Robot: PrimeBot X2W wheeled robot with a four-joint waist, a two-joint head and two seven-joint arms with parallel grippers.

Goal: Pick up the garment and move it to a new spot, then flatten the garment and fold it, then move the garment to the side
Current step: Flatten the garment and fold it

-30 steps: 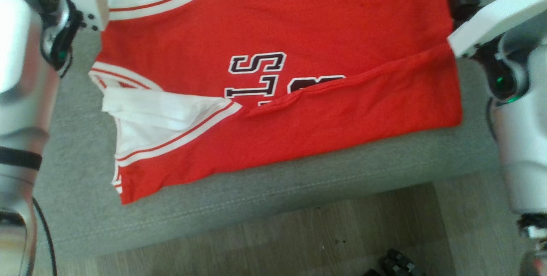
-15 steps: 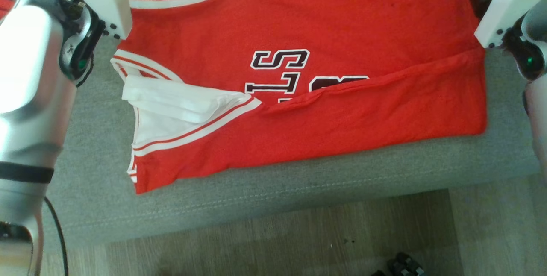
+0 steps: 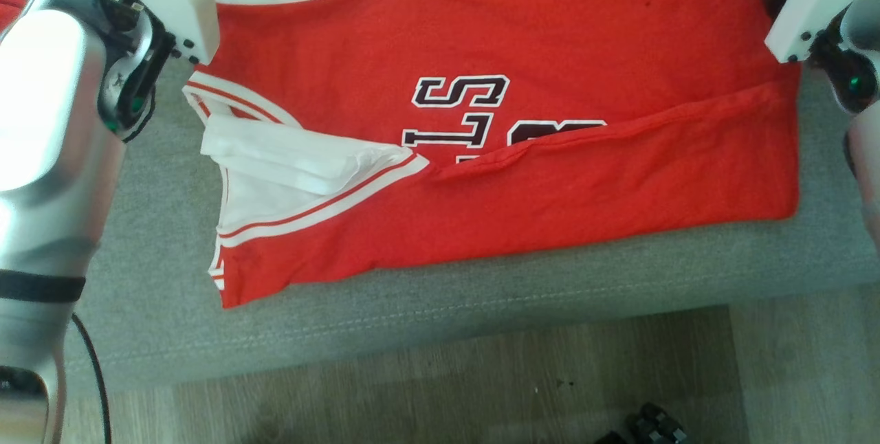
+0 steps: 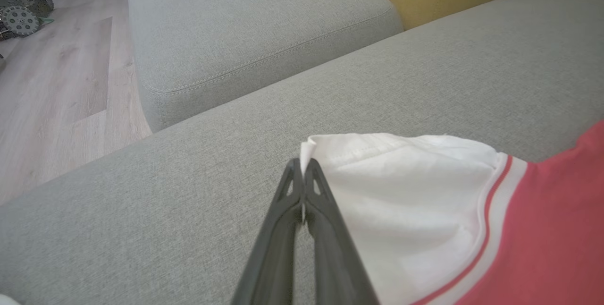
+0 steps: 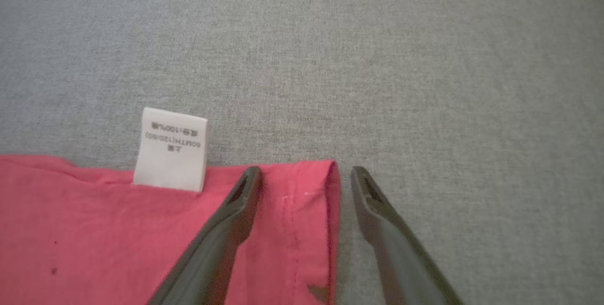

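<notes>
Left arm (image 3: 48,155), a silver forearm with a white wrist housing, stands at the garment's sleeve end. Right arm (image 3: 818,4) stands at the hem end.

Left claw (image 4: 302,165): fingers pressed together, pinching the corner of the garment's white sleeve, a sliver of white cloth showing between them.

Right claw (image 5: 306,175): fingers spread wide and gripping nothing. One lies over the red cloth and the other over bare upholstery, so they straddle the hem's corner.

The garment (image 3: 550,31) lies spread on a grey sofa cushion (image 3: 481,306), its near long edge folded up over the front. This flap hides the lower part of the dark, white-outlined lettering (only "S", "L" and a fragment are legible). The head view's upper edge cuts off the far side.

The garment is soft red knit with white, red-striped armhole bands, and the hem is stitched. A rectangular white care label (image 5: 171,149) projects from the far side seam, its print inverted and too fine to read reliably.

The cushion is a coarse grey weave with a piped seam. Pale plank floor (image 3: 412,396) lies below it.
</notes>
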